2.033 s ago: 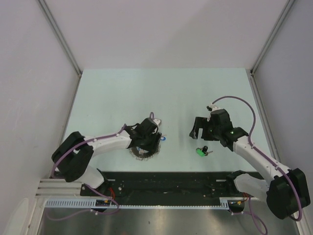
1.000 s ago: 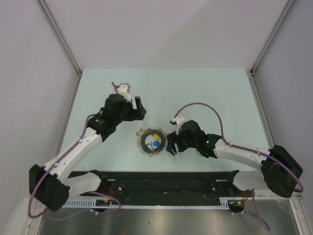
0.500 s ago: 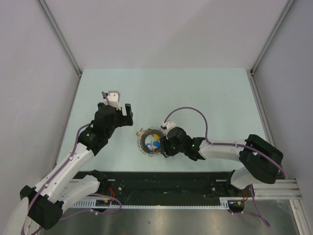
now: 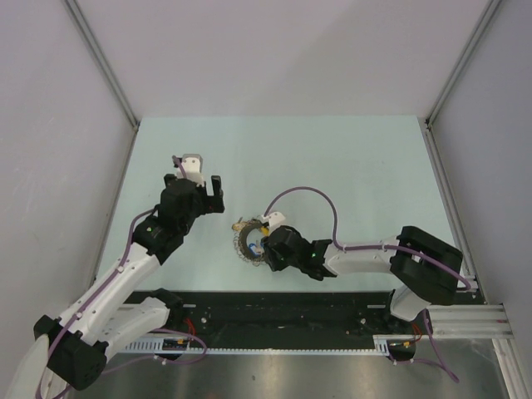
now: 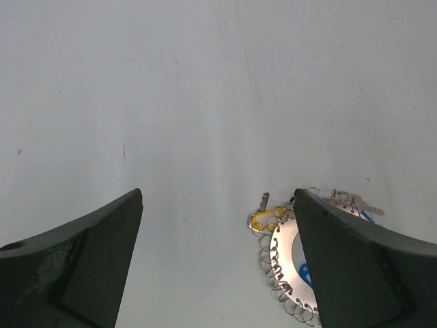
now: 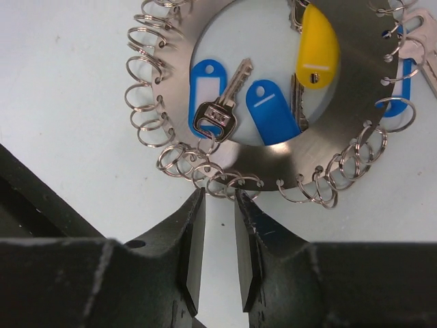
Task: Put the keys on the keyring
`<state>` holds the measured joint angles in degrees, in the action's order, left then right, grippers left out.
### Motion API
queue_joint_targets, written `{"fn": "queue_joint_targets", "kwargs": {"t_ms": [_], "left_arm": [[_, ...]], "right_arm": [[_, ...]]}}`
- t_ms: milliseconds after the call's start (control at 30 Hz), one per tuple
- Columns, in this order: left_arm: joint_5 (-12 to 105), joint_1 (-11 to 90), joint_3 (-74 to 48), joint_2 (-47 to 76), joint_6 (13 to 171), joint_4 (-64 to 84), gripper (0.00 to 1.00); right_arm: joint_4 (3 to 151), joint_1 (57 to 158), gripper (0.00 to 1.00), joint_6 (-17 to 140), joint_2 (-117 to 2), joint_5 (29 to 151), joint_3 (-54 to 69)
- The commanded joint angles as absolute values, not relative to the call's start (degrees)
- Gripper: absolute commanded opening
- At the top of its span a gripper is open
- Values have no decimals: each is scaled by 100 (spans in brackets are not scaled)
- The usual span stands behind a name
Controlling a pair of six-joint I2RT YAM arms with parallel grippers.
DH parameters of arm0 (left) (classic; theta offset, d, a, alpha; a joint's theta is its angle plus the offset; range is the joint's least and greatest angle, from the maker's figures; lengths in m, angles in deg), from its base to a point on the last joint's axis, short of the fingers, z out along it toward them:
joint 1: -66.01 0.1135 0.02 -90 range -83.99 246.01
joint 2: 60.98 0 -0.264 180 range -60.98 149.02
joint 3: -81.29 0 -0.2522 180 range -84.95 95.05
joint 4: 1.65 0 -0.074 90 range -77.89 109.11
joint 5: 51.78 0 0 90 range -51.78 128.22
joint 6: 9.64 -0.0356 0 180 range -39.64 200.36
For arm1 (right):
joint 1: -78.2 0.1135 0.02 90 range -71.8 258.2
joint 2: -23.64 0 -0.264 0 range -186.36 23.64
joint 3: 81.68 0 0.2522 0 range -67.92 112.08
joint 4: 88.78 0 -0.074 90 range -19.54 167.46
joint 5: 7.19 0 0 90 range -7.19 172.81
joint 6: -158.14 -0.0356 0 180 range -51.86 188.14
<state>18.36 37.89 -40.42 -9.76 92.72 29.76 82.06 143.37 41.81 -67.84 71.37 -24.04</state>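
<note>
Keyring (image 6: 266, 162) loops lie at nearly closed right gripper (image 6: 218, 201), grip unclear; left gripper (image 5: 218, 195) gapes empty.

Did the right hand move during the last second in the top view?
Yes. Against the table's right edge, the right hand has gone leftward, farther from that edge, up to the rim of the keyring.

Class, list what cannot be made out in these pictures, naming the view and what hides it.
- Right wrist view: whether the right tool pinches a wire loop of the keyring; loops crowd its fingertips. The frame edge cuts off the ring's top.
- Left wrist view: a finger of the left tool hides most of the keyring.
- Top view: keys too small to count; the right tool covers part of the ring.
</note>
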Motion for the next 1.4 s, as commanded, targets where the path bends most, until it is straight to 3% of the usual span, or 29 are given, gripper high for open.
{"fn": "queue_joint_targets", "kwargs": {"t_ms": [0, 567, 700, 900, 1100, 1367], "left_arm": [[1713, 3823, -4101, -1106, 9100, 2819, 96], [1774, 3815, -4127, -1141, 9108, 2793, 96], [1809, 3815, -4136, -1150, 9073, 2793, 96], [2072, 3815, -4118, -1167, 8942, 2775, 96], [2968, 3815, -4162, -1334, 8679, 2635, 96], [4621, 3823, -4671, -2186, 8309, 1608, 94]], "right_arm": [[8458, 14377, 28, 4133, -6952, 6910, -2204], [8378, 14385, 22, 4037, -7260, 6822, -2090], [8352, 14377, 3, 4107, -7111, 6866, -2081], [8045, 14280, 0, 4737, -6417, 6919, -2072], [8193, 13763, 0, 5740, -5459, 8033, -2081], [9360, 12690, 0, 6637, -4554, 10915, -2143]]}}
